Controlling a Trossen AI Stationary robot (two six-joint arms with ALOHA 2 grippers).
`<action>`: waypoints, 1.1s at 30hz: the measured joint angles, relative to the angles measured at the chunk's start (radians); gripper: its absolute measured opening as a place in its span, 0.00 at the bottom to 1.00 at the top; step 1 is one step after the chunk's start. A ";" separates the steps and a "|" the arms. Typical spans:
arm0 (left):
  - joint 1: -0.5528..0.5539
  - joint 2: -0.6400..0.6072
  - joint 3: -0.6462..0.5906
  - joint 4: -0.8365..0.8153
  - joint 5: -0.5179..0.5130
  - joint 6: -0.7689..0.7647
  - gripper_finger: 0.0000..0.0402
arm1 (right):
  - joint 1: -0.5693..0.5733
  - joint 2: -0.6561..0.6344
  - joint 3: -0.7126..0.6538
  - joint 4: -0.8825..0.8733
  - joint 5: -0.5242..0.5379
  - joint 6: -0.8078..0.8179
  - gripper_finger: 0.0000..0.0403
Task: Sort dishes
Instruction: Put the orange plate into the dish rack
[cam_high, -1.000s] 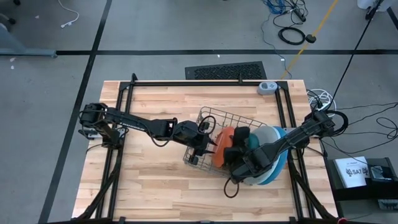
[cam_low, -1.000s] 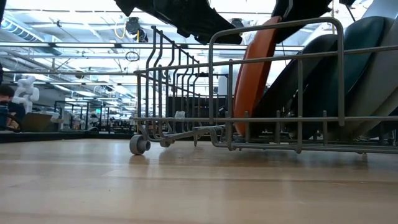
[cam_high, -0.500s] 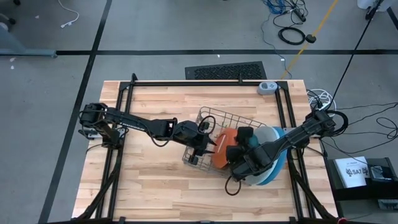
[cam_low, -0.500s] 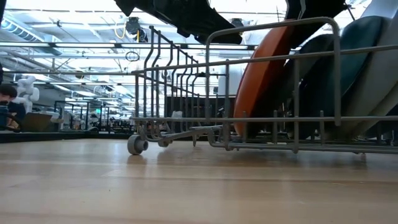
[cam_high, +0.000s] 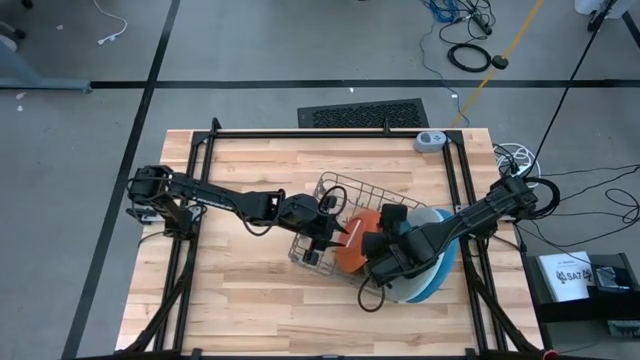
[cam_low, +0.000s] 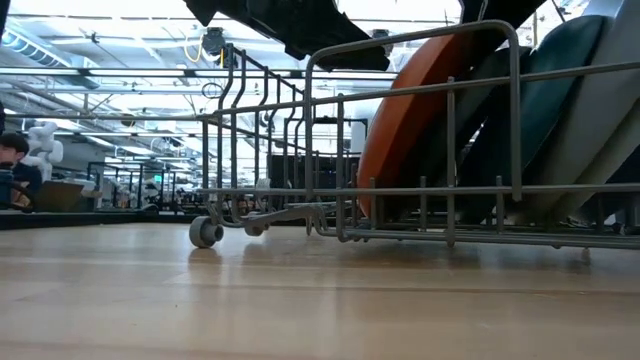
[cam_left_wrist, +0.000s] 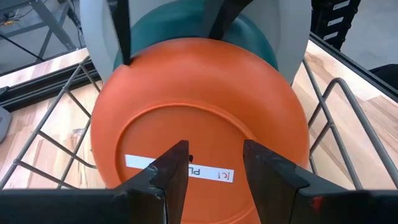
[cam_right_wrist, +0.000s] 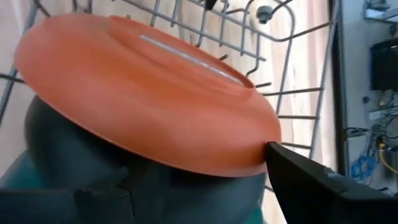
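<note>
I am reaching my left arm out across the wooden surface (cam_high: 240, 270), and my left hand (cam_high: 325, 232) is sitting at the near edge of the wire dish rack (cam_high: 340, 190). Its two fingers (cam_left_wrist: 171, 171) are standing partly apart with nothing between them, and I am not holding anything with it. Directly ahead of those fingers the orange plate (cam_left_wrist: 199, 118) is showing its underside, with a white label (cam_left_wrist: 180, 168) stuck across it. The plate is leaning tilted against the darker plates behind it.

Further from my left hand, past the orange plate, the teal plate (cam_left_wrist: 249, 31) and a pale grey plate (cam_left_wrist: 99, 25) are stacked on edge in the same rack. From table height the rack is resting on a small wheel (cam_low: 205, 232), and the orange plate (cam_low: 405, 110) is slanting back against a black plate (cam_low: 470, 110) and the teal one (cam_low: 550, 90).

My right hand (cam_high: 388, 240) is coming in from the other side, just above the plates. One of its fingers (cam_right_wrist: 311, 177) is lying just beside the orange plate's rim (cam_right_wrist: 249, 165), while the other is hidden under the plate. I cannot tell whether this hand is gripping the rim or only lying along it. Under my right hand a pale blue plate (cam_high: 430, 285) is sticking out beyond the rack.
</note>
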 joint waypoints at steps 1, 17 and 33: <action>0.000 0.000 0.000 0.000 0.000 0.000 0.38 | 0.000 0.000 0.001 -0.001 -0.012 0.000 0.62; 0.000 0.000 0.000 0.000 0.000 0.000 0.38 | -0.001 0.000 0.082 -0.041 -0.182 -0.021 0.61; -0.033 0.074 0.001 0.202 0.068 -0.027 0.38 | -0.033 0.014 0.102 -0.042 -0.189 -0.036 0.66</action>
